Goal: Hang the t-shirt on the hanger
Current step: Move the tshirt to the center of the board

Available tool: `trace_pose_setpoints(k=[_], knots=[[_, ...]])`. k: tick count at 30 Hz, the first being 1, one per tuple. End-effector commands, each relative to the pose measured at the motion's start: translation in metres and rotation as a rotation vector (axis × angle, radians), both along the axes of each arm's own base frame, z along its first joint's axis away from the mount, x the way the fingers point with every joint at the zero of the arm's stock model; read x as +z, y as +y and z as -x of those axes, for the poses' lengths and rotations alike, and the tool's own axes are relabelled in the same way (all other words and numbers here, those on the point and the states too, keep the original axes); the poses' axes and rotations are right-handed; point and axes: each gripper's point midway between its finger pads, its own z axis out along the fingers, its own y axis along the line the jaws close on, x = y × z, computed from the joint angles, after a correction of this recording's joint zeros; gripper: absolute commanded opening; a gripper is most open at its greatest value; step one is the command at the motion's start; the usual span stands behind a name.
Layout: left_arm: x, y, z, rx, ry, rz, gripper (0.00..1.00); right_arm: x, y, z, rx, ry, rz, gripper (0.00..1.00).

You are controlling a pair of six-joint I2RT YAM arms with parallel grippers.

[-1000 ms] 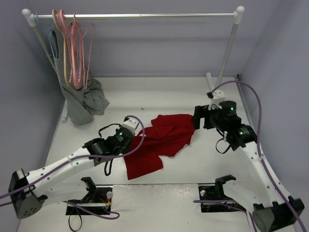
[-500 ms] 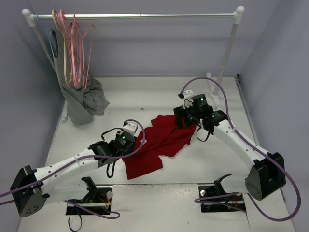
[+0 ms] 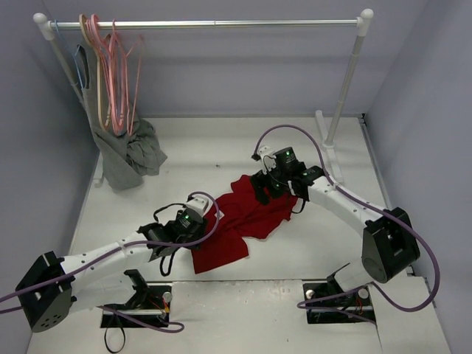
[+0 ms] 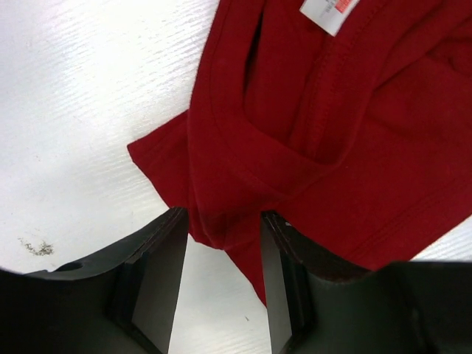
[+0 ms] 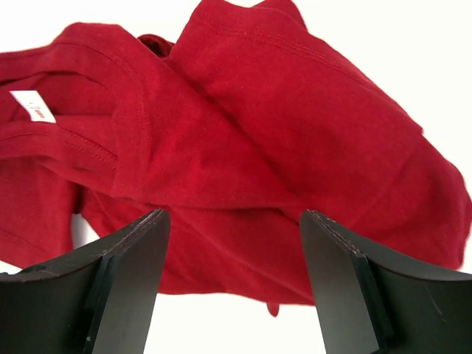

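Colour inventory:

- t-shirt (image 3: 243, 217): solid deep red, no print; stitching the same red.
- neck label (image 4: 330, 11): white, with a small red mark at one edge.
- pink hangers (image 3: 113, 81): light pink.
- tan hanger (image 3: 94, 85): pale tan.
- blue hanger (image 3: 80, 60): light blue.
- garment (image 3: 131, 155): plain mid grey.
- rail (image 3: 214, 23): silver, with white end joints.
- tabletop (image 3: 214, 144): white, with one small dark speck cluster.
- left arm (image 3: 103, 257) and right arm (image 3: 346, 206): white shells, black joints, green lights.
- cable (image 3: 289, 127): purple.
- left claw (image 4: 221, 295) and right claw (image 5: 232, 280): black.
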Motion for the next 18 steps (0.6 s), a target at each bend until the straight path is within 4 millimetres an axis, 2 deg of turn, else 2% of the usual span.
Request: trace_pose_setpoints(k=[1, 6, 9, 10, 12, 13, 14, 15, 16, 17, 18], knots=[[0.014, -0.012, -0.016, 0.016, -0.05, 0.074, 0.43, 0.017, 0.018, -0.023, 0.048, -0.093, -0.021, 0.73], [0.008, -0.017, -0.023, 0.007, -0.037, 0.058, 0.43, -0.001, 0.022, -0.031, 0.064, -0.072, 0.018, 0.73], [0.006, -0.021, -0.024, -0.002, -0.026, 0.06, 0.33, -0.013, 0.025, -0.033, 0.071, -0.066, 0.029, 0.72], [0.006, -0.022, -0.024, -0.005, -0.022, 0.062, 0.25, -0.016, 0.026, -0.034, 0.072, -0.063, 0.033, 0.71], [0.007, -0.023, -0.025, -0.006, -0.027, 0.062, 0.17, -0.023, 0.027, -0.035, 0.076, -0.055, 0.043, 0.66], [0.009, -0.021, -0.025, -0.004, -0.032, 0.06, 0.1, -0.024, 0.027, -0.036, 0.077, -0.057, 0.043, 0.63], [0.012, -0.021, -0.026, -0.002, -0.04, 0.061, 0.07, -0.024, 0.027, -0.037, 0.077, -0.057, 0.043, 0.52], [0.017, -0.022, -0.029, -0.004, -0.053, 0.062, 0.03, -0.023, 0.028, -0.038, 0.076, -0.062, 0.042, 0.46], [0.023, -0.02, -0.029, -0.002, -0.062, 0.06, 0.01, -0.021, 0.029, -0.038, 0.077, -0.066, 0.039, 0.38], [0.028, -0.019, -0.032, 0.006, -0.078, 0.056, 0.0, -0.019, 0.029, -0.038, 0.078, -0.069, 0.039, 0.23], [0.04, -0.02, -0.037, 0.005, -0.105, 0.062, 0.0, -0.009, 0.03, -0.04, 0.078, -0.091, 0.03, 0.15]])
